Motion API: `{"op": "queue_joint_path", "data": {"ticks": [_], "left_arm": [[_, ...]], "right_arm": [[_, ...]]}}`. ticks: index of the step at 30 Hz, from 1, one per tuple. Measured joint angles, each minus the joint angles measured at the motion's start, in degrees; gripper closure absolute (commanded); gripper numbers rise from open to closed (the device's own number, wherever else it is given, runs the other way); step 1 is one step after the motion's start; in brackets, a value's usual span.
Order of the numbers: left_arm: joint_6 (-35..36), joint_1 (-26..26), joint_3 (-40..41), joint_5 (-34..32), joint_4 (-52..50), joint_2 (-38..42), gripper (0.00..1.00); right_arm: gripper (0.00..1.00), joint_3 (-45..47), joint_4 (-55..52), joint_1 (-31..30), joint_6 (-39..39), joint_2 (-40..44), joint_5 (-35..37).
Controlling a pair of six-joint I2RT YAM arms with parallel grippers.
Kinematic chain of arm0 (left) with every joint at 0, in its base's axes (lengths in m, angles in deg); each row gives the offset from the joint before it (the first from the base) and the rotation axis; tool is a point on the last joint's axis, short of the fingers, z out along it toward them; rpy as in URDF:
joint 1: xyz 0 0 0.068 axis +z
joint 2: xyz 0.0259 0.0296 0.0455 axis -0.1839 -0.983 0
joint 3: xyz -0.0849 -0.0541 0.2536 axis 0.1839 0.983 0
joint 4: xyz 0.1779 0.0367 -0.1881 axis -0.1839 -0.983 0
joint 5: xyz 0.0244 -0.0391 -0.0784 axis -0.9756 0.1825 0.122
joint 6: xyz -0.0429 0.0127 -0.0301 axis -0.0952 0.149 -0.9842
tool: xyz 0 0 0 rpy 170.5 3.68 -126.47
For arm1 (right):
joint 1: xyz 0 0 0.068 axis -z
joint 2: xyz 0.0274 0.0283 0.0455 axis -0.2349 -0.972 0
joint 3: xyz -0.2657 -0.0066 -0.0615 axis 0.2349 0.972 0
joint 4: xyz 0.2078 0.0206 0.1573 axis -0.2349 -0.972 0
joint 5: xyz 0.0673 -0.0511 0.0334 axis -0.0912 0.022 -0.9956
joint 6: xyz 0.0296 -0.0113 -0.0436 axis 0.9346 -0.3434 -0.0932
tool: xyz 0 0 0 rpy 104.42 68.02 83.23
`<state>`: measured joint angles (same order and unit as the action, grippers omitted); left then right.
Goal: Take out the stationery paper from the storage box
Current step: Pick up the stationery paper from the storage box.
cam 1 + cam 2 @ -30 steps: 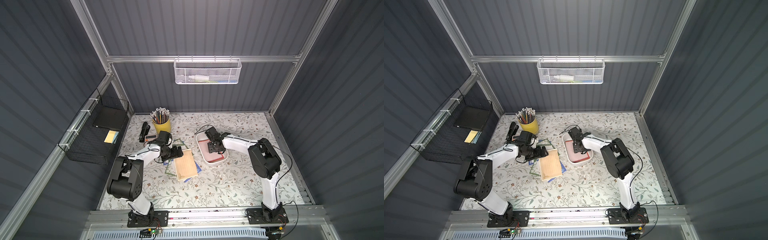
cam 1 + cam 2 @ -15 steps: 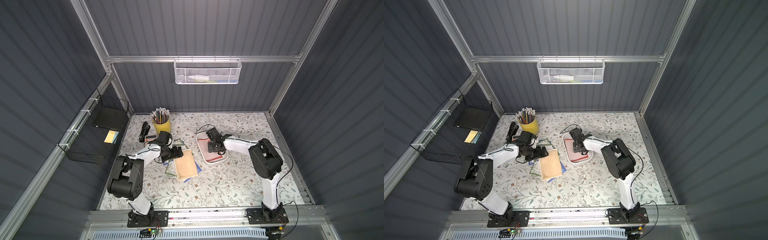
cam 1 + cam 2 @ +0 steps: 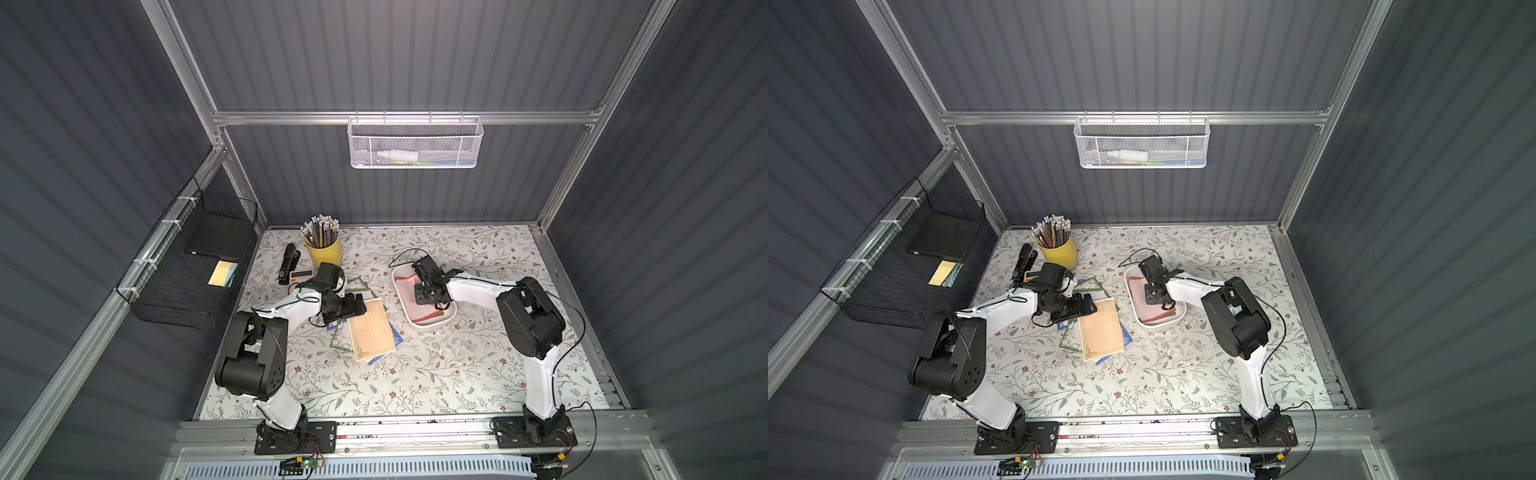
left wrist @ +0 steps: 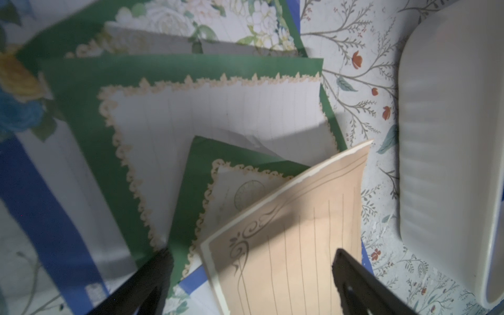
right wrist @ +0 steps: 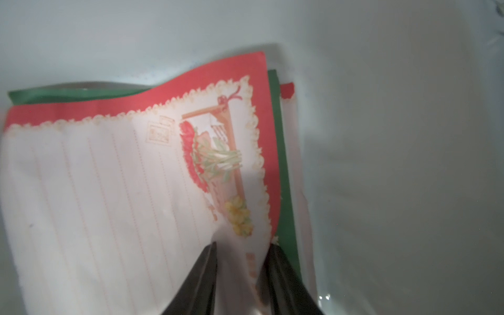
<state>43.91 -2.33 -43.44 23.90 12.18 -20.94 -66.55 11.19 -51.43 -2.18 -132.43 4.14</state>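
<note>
At the far left a black wire basket (image 3: 183, 286) hangs on the side wall, with a small yellow sticky-note pad (image 3: 219, 273) lying in it. Near the back of the floral-patterned table (image 3: 415, 374) lies a black stapler (image 3: 289, 264), and a yellow cup of pencils (image 3: 324, 251) stands beside it.

Just in front of them, the left gripper (image 4: 251, 253) is low over a fanned pile of stationery paper (image 4: 218, 114) lying on the table. The pile is thin ruled sheets: a blue-bordered sheet (image 4: 41, 204), green-bordered sheets (image 4: 90, 90), and a tan-cream sheet (image 3: 371, 330) with scrollwork corners on top. The gripper's two black fingers stand wide apart, either side of that top sheet's end, and grip nothing.

Just right of the pile sits the shallow white plastic storage box (image 3: 432, 323) with rounded corners. More sheets lie inside it: a red-bordered sheet (image 5: 109, 191) on top and green edges showing beneath. The right gripper (image 5: 242, 245) reaches down into the box. Its fingers are close together, with the red-bordered sheet's edge buckled up between them (a gap still shows). Whether they actually clamp it cannot be told.
</note>
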Motion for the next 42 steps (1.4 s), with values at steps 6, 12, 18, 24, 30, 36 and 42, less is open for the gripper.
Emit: {"op": "queue_joint_path", "data": {"ticks": [6,12,18,24,30,36,42], "left_arm": [[0.00,0.00,0.02,0.00,0.00,-0.48,0.06],[-0.02,0.00,-0.33,-0.04,-0.26,-0.46,0.06],[-0.02,0.00,-4.24,-0.46,-1.11,1.90,0.06],[-0.26,0.00,-8.09,-1.14,-0.22,7.87,0.06],[-0.26,0.04,-8.68,3.34,3.43,11.85,0.06],[-2.01,0.24,-5.97,18.10,15.10,13.84,0.15],[-8.13,0.13,-2.40,30.14,27.76,11.63,0.19]], "right_arm": [[0.85,-0.04,0.63,0.02,-0.04,0.57,-0.74],[0.86,-0.63,-3.67,-0.15,-0.17,2.01,-1.01],[0.84,-3.56,-13.09,-0.42,-0.76,5.22,0.22],[0.84,-5.88,-14.93,0.04,-1.33,12.68,1.42],[0.84,-6.40,-15.72,1.14,-1.40,16.00,1.77],[0.81,-6.38,-16.17,2.14,-1.44,18.32,0.59],[0.80,-7.63,-16.00,2.34,-1.66,20.55,-1.75]]}}
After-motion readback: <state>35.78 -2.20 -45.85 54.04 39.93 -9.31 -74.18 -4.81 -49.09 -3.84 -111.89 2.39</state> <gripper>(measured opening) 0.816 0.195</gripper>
